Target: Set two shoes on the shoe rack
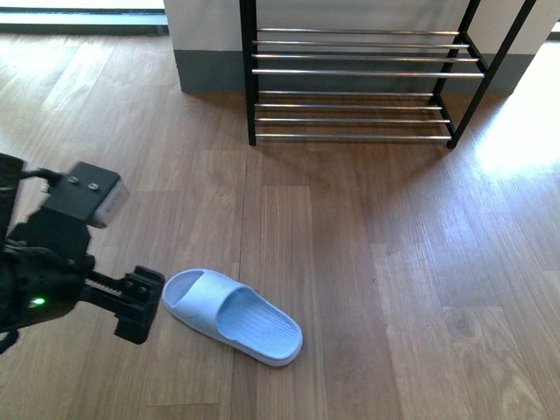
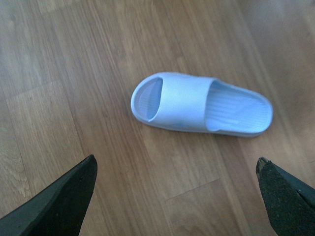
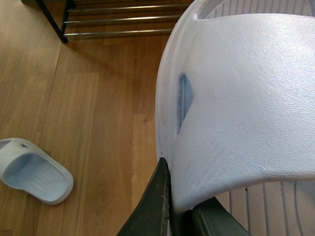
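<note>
The two shoes here are pale blue slide sandals. One sandal (image 1: pixel 232 317) lies flat on the wooden floor, also seen in the left wrist view (image 2: pixel 197 105) and the right wrist view (image 3: pixel 34 169). My left gripper (image 1: pixel 138 306) hovers just left of it, open, with its dark fingers (image 2: pixel 59 206) spread wide and only floor between them (image 2: pixel 176 162). The other sandal (image 3: pixel 236 98) fills the right wrist view; my right gripper (image 3: pixel 182 196) is shut on its strap edge. The shoe rack (image 1: pixel 367 74), with a black frame and silver rods, stands at the far wall with bare tiers (image 3: pixel 118 22). The right arm is outside the front view.
A white wall with a grey base (image 1: pixel 210 74) runs behind the rack. A bright patch of sunlight (image 1: pixel 516 140) falls on the floor to the rack's right. Bare wooden floor (image 1: pixel 367 262) lies between the sandal and the rack.
</note>
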Available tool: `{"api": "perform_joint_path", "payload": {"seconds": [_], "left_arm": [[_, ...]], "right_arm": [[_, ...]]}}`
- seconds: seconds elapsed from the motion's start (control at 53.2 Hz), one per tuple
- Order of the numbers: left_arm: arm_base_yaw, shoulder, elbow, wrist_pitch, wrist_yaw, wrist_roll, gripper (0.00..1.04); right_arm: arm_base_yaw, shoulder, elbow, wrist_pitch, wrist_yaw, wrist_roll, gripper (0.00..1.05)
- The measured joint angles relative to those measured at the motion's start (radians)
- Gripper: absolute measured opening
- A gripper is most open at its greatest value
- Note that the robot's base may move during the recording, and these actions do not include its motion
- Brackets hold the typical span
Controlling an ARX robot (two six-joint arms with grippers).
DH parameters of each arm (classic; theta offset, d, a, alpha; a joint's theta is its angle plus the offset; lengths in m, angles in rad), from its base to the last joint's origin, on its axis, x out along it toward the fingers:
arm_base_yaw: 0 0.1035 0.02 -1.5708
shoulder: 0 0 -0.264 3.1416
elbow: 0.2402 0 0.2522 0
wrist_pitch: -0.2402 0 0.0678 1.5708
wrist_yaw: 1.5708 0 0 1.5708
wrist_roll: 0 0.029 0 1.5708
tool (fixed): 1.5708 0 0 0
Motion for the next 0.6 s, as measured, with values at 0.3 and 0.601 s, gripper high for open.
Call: {"api": "perform_joint_path", "payload": {"seconds": [0.3, 0.601], "left_arm": [[-0.095, 0.359, 0.318, -0.118, -0.056, 0.01, 0.95], [-0.165, 0.568, 0.564, -0.221, -0.142, -0.037, 0.95]], "right_arm": [[0.0, 0.0, 0.0, 0.0, 0.0, 0.0, 0.01], [0.0, 0.0, 0.0, 0.0, 0.0, 0.0, 0.01]]}}
